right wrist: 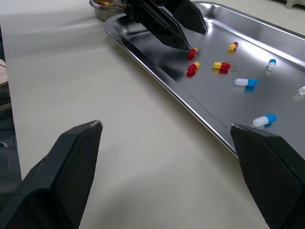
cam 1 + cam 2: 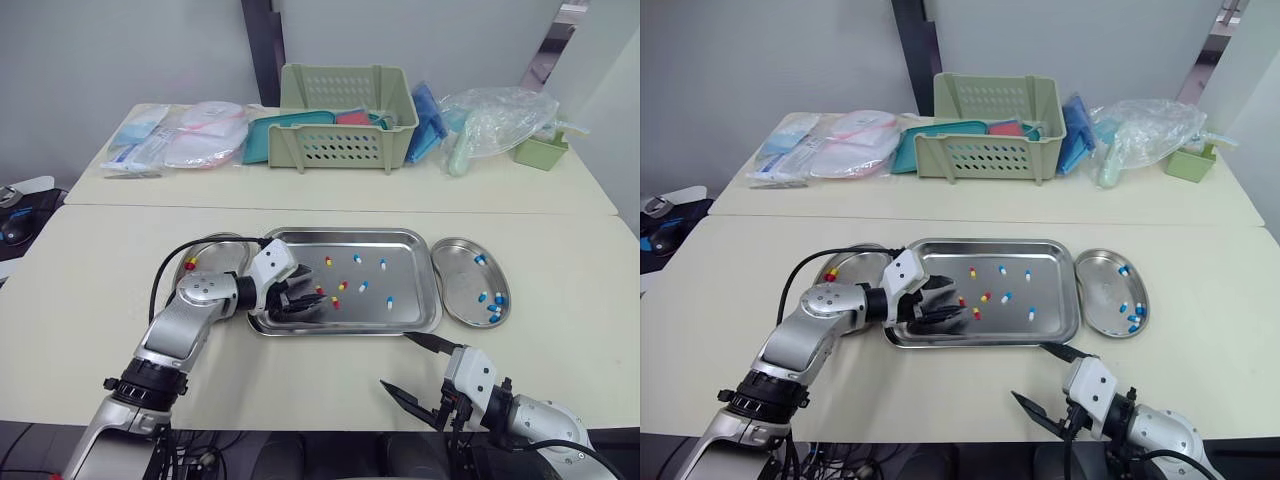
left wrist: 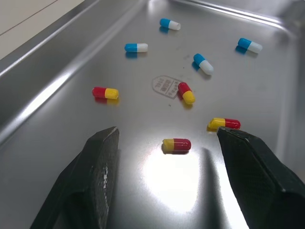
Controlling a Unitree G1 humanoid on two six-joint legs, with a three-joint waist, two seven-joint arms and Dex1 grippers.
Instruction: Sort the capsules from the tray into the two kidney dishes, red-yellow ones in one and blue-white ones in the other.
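A steel tray (image 2: 405, 244) lies mid-table with several loose capsules, red-yellow (image 2: 342, 286) and blue-white (image 2: 363, 286). My left gripper (image 2: 310, 300) is down inside the tray's left part, open. A red-yellow capsule (image 3: 176, 144) lies on the tray floor between its fingertips, untouched. The left kidney dish (image 2: 222, 250) holds red-yellow capsules (image 2: 190, 263). The right kidney dish (image 2: 462, 262) holds several blue-white capsules (image 2: 492, 300). My right gripper (image 2: 420, 365) hangs open and empty over the bare table in front of the tray's right corner.
A green slotted basket (image 2: 345, 120) stands on the far table, with packaged supplies (image 2: 185, 135) left of it, a clear plastic bag (image 2: 495, 120) and a small green container (image 2: 540, 152) to its right. A seam (image 2: 340, 207) separates the two tables.
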